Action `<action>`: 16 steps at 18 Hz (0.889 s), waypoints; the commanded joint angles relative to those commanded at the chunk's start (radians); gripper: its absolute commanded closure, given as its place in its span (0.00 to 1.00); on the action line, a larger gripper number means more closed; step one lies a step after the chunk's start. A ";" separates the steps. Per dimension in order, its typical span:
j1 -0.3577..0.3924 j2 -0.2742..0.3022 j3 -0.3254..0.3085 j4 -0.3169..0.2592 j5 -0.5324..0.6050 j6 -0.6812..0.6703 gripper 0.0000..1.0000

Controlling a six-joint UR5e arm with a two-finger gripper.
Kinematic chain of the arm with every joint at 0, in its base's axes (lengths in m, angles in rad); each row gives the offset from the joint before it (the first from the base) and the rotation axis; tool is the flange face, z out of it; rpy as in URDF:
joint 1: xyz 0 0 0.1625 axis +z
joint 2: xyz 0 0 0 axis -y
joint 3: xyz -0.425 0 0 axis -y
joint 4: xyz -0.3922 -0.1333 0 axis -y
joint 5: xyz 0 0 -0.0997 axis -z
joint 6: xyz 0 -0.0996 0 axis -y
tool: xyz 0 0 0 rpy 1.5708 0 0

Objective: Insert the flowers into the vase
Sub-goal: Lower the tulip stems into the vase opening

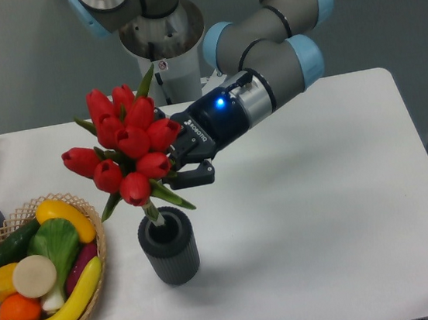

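Just left of the gripper (185, 157), the flowers (124, 142) stand tilted, their red blooms fanned up and away from it, with the fingers closed on the stems behind the blooms. Directly below the bunch, and down-left of the gripper, sits the vase (168, 246) on the white table (338, 215); the stem ends dip into its round opening. Farther left of the gripper, a basket of vegetables (40, 269) rests near the table edge.

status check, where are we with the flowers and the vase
Tool shut on the flowers. Bunch tilted over the vase, stem tip at the opening, blooms well above the rim. Nothing blocking; vegetable basket sits off to the side.
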 joint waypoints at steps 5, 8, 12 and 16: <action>0.003 -0.023 -0.011 0.000 0.002 0.023 0.72; 0.005 -0.051 -0.012 0.000 0.003 0.041 0.72; 0.008 -0.069 -0.043 -0.002 0.005 0.040 0.72; 0.009 -0.095 -0.057 0.000 0.009 0.043 0.72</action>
